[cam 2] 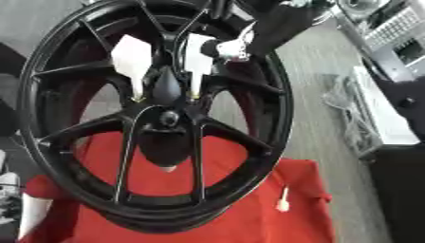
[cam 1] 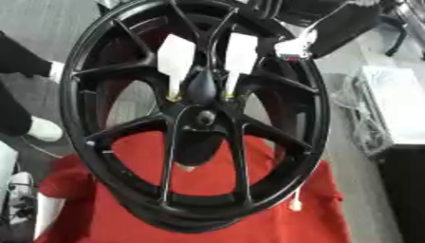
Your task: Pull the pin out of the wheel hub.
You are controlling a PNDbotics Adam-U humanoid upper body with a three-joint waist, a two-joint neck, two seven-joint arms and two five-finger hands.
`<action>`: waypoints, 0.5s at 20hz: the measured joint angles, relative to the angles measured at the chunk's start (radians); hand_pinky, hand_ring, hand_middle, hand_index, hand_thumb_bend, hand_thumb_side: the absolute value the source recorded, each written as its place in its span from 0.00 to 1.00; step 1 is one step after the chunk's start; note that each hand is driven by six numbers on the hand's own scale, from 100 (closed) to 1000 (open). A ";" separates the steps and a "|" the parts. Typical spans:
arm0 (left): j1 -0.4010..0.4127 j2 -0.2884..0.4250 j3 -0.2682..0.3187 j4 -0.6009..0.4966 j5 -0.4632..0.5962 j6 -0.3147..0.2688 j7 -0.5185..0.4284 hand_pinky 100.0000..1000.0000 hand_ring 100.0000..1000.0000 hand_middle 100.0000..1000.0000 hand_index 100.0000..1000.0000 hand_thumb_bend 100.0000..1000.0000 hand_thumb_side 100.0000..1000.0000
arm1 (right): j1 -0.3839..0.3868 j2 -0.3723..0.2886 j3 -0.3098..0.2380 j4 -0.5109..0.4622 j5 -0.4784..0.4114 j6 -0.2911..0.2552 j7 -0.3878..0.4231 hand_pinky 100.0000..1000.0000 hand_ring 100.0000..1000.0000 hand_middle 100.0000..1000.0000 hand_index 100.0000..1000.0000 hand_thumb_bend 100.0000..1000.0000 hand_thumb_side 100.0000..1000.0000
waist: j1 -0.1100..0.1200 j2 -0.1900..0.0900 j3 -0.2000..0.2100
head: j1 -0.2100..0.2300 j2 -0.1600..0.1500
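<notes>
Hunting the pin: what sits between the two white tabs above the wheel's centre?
A black teardrop-shaped piece rising from the hub centre, between the left white tab and right white tab; clearest in the left eye view.

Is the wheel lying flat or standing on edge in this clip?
Lying flat: the black wheel faces up, spokes and hub fully visible, over the red cloth.

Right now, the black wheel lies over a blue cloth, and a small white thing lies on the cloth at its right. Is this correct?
No: the cloth is red, not blue, as the left eye view shows. The black wheel lies over it, with the small white thing on it at the right.
</notes>
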 measured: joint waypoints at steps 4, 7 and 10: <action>-0.004 -0.008 -0.005 0.006 0.000 0.003 -0.003 0.62 0.86 0.78 0.83 0.11 0.83 | -0.004 0.013 0.000 -0.006 0.012 0.005 -0.013 0.92 0.66 0.57 0.77 0.33 0.40 | 0.001 0.000 0.007 | -0.007 0.000; -0.009 -0.009 -0.006 0.009 0.000 0.004 -0.005 0.62 0.86 0.78 0.83 0.11 0.84 | -0.005 0.018 0.000 -0.006 0.018 0.010 -0.018 0.91 0.66 0.56 0.77 0.32 0.39 | 0.001 0.000 0.013 | -0.012 0.000; -0.010 -0.013 -0.007 0.013 0.000 0.005 -0.005 0.62 0.85 0.77 0.83 0.11 0.83 | -0.005 0.025 0.004 -0.006 0.023 0.014 -0.016 0.91 0.66 0.56 0.77 0.31 0.38 | 0.001 0.001 0.017 | -0.015 0.000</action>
